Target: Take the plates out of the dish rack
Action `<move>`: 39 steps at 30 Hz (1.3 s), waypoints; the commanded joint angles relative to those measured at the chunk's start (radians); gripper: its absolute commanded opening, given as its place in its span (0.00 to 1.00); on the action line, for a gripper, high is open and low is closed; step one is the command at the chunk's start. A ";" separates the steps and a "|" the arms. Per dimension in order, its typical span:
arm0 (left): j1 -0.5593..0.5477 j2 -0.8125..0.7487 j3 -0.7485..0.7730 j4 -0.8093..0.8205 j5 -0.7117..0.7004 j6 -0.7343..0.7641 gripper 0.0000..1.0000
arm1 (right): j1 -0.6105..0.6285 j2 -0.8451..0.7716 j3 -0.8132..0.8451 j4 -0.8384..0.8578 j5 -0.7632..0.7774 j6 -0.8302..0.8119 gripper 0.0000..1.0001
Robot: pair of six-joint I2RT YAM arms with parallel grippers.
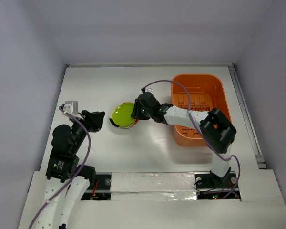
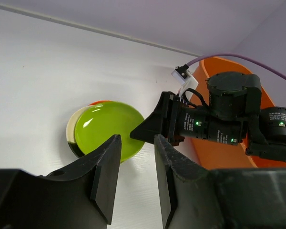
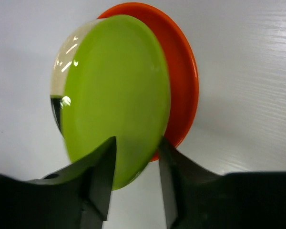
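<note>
Several plates point(image 1: 123, 116) stacked on table point(image 1: 95, 86), left of dish rack point(image 1: 196, 76).
Right gripper point(image 3: 137, 143) part-open, straddling lime plate point(image 3: 114, 90) rim, not clamped; left gripper point(image 2: 133, 140) half-open, empty.

The plates point(image 1: 123, 116) lie in a pile on the table point(image 1: 100, 86), left of the dish rack point(image 1: 195, 76). The right gripper point(image 1: 135, 112) is at the pile's right edge. The left gripper point(image 1: 101, 120) is just left of the pile.

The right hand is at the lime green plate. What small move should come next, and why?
Probably draw the right hand straight back off the lime green plate. Its fingers stand apart around the rim, and the plate rests on the orange-red plate, outside the dish rack.
</note>
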 commanded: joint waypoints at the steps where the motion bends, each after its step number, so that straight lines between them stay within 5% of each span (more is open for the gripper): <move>1: -0.002 -0.003 -0.002 0.031 -0.004 -0.002 0.31 | 0.002 -0.040 -0.017 0.020 0.052 -0.001 0.49; 6: -0.002 -0.002 -0.004 0.031 -0.003 0.000 0.31 | 0.002 -0.120 -0.011 -0.024 0.123 -0.041 0.84; 13: -0.002 0.003 -0.002 0.031 0.000 -0.002 0.38 | 0.002 -0.283 -0.049 -0.050 0.166 -0.089 0.83; 14: -0.002 0.005 -0.002 0.031 0.000 -0.002 0.41 | 0.002 -0.314 -0.063 -0.047 0.178 -0.104 0.79; 18: 0.007 0.012 0.001 0.030 0.000 -0.002 0.55 | 0.023 -0.512 -0.141 -0.017 0.222 -0.168 0.00; 24: 0.025 0.011 0.021 0.031 0.017 0.015 0.69 | 0.023 -1.002 -0.333 0.060 0.374 -0.282 0.01; 26: 0.025 0.012 0.030 0.037 0.019 0.018 0.71 | 0.023 -1.136 -0.370 0.060 0.438 -0.322 0.08; 33: 0.025 0.040 0.108 0.128 0.043 -0.025 0.80 | 0.023 -1.560 -0.439 -0.015 0.607 -0.374 0.83; 36: 0.025 0.058 0.180 0.131 0.030 -0.020 0.81 | 0.023 -1.608 -0.460 -0.044 0.663 -0.371 0.96; 39: 0.025 0.046 0.186 0.135 0.039 -0.009 0.79 | 0.023 -1.589 -0.465 -0.061 0.673 -0.354 0.99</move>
